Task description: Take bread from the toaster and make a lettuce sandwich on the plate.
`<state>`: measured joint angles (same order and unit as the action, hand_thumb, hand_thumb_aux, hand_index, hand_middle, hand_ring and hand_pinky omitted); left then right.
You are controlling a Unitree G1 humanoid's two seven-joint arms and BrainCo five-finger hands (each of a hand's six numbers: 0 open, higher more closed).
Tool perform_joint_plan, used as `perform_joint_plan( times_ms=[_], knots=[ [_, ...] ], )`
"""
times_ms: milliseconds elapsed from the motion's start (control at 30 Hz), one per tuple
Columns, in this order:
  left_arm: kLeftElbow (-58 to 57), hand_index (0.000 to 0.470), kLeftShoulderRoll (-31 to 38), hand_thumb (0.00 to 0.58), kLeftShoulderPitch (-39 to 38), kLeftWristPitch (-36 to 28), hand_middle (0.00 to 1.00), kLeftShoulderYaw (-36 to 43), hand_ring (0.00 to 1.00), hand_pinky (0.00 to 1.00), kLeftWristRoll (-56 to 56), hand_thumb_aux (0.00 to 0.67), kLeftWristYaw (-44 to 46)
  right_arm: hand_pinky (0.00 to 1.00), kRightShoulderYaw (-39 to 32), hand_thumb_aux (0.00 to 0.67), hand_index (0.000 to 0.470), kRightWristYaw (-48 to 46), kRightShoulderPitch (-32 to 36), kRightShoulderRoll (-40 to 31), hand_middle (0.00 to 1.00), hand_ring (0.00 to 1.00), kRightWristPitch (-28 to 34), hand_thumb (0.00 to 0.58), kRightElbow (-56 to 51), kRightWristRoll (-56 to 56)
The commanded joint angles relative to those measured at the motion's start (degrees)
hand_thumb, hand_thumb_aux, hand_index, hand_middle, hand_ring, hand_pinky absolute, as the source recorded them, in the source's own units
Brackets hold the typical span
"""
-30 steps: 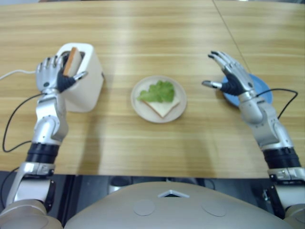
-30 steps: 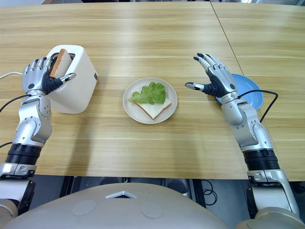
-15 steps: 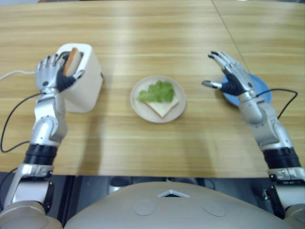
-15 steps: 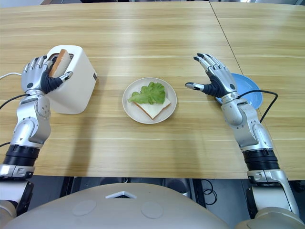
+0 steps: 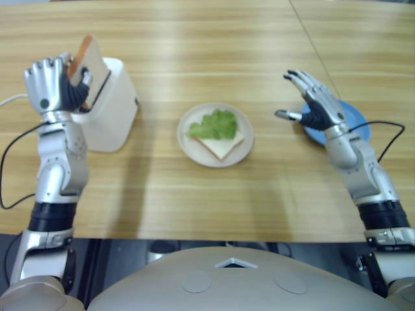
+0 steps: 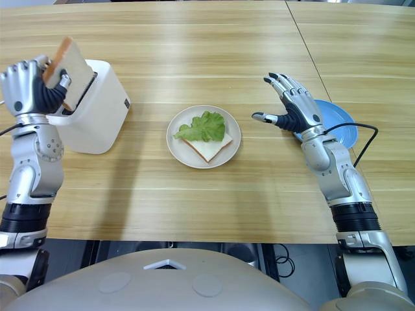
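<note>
My left hand [image 5: 47,89] is shut on a slice of bread [image 5: 91,65], holding it above the white toaster [image 5: 112,115] at the left of the table. On the round plate [image 5: 215,153] in the middle lies another slice of bread [image 5: 222,146] with a lettuce leaf [image 5: 214,124] on top. My right hand [image 5: 314,103] hovers open to the right of the plate, fingers spread, with nothing in it.
A blue dish [image 5: 355,126] lies under and behind my right hand. A dark cable [image 5: 387,133] runs by it at the right. The toaster's white cord [image 5: 13,100] leads off to the left edge. Bare wooden table [image 5: 207,52] stretches behind the plate.
My left hand has lifted the bread slice up out of the toaster slot. The right hand has stayed where it was.
</note>
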<state>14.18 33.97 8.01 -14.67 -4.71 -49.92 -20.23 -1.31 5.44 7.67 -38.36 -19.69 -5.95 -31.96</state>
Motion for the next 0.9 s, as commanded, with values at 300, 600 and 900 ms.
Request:
perform_joint_plan(
  times_ms=[300, 600, 900],
  knots=[
    [10.68, 0.46, -10.58, 0.58, 3.04, 15.52, 1.0, 1.8, 1.0, 1.0, 24.09, 0.67, 7.84, 0.0, 0.34, 0.0, 0.0, 0.6, -0.77, 0.94, 0.0, 0.0, -0.16, 0.0, -1.21, 0.32],
    [-15.41, 0.46, -23.27, 0.58, 5.42, 19.99, 1.0, 14.32, 1.0, 1.0, 38.03, 0.67, 22.82, 0.0, 1.23, 0.0, 0.0, 0.66, -0.82, 1.45, 0.0, 0.0, -0.46, 0.0, -2.58, 1.98],
    [-44.93, 0.46, -26.86, 0.58, 16.12, 28.02, 1.0, 14.5, 1.0, 1.0, 42.17, 0.67, 30.02, 0.0, 1.37, 0.0, 0.0, 1.29, -0.16, 1.6, 0.0, 0.0, -1.31, 0.0, -5.7, 2.15]
  ],
)
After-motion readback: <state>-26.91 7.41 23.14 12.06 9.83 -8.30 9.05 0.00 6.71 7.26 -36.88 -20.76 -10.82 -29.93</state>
